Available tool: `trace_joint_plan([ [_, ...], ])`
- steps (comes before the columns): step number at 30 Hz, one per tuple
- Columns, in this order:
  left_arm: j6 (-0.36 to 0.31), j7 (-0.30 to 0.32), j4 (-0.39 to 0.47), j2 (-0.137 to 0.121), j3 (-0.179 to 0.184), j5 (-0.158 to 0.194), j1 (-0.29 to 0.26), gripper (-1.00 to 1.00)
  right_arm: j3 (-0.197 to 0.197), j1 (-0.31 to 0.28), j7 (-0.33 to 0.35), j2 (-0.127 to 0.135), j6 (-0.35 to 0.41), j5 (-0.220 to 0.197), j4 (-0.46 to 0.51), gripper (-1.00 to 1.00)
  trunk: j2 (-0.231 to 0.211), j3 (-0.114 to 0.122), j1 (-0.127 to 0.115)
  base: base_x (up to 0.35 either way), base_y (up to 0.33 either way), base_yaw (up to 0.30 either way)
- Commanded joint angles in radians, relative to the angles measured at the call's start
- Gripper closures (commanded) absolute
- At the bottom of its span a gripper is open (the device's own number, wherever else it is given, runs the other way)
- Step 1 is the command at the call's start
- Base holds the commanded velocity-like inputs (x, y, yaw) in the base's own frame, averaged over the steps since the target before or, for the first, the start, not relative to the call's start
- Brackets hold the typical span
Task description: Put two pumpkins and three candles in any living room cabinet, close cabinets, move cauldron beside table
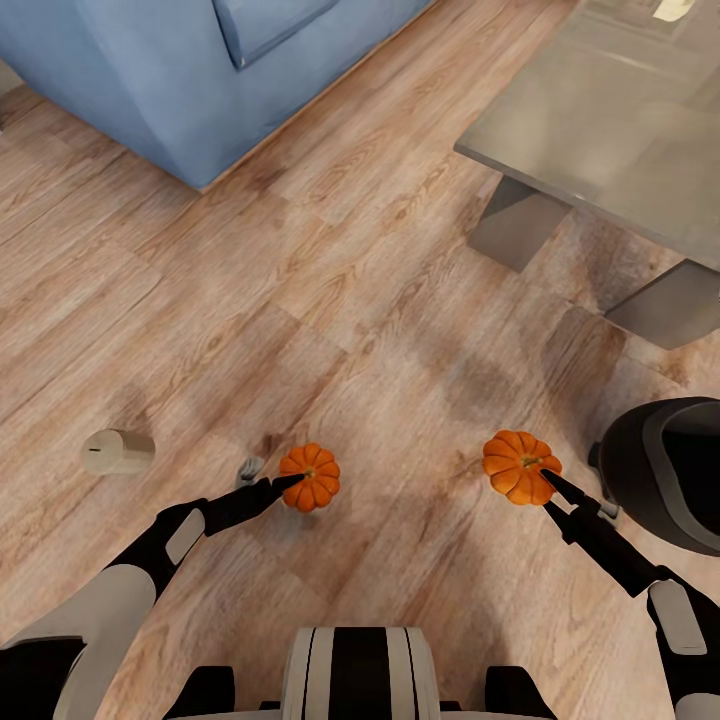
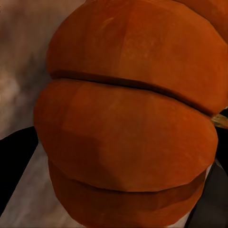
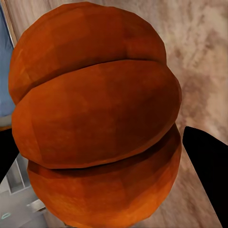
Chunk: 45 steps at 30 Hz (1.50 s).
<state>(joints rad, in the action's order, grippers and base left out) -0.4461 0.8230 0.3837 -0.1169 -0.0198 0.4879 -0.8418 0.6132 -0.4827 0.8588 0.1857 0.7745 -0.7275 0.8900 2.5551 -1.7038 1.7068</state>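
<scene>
Both arms reach forward and inward from the lower corners of the head view, black forearms angled toward the centre of the frame, each carrying a ribbed orange pumpkin above the wood-plank floor. The left gripper has its fingers clenched on the left pumpkin, lower centre-left; the left wrist view shows that pumpkin pressed close against the camera between dark fingers. The right gripper grips the right pumpkin, lower centre-right, which bulks large in the right wrist view with a black finger at its side. A pale candle lies on its side on the floor at mid-left. A blue sofa occupies the upper left, a grey worktop the upper right, and the dark cauldron sits at the right edge.
</scene>
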Motion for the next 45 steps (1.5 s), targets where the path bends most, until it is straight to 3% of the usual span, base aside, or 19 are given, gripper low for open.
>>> trace_joint_plan([
  [1,-0.006,0.002,0.000,0.000,-0.002,0.001,0.000,1.00,0.002,-0.001,0.002,0.000,0.006,-0.003,0.000,1.00,0.000,0.000,0.000,0.000,0.000,0.000],
  [42,-0.011,0.029,0.001,-0.007,-0.002,0.006,0.000,1.00,0.002,-0.001,0.002,0.000,0.006,-0.003,0.000,1.00,0.000,0.000,0.000,0.000,0.000,0.000],
  [45,-0.011,0.031,0.001,-0.007,-0.002,0.006,0.000,1.00,0.002,-0.001,0.002,0.000,0.006,-0.003,0.000,1.00,-0.001,0.011,-0.001,0.000,0.000,0.000],
])
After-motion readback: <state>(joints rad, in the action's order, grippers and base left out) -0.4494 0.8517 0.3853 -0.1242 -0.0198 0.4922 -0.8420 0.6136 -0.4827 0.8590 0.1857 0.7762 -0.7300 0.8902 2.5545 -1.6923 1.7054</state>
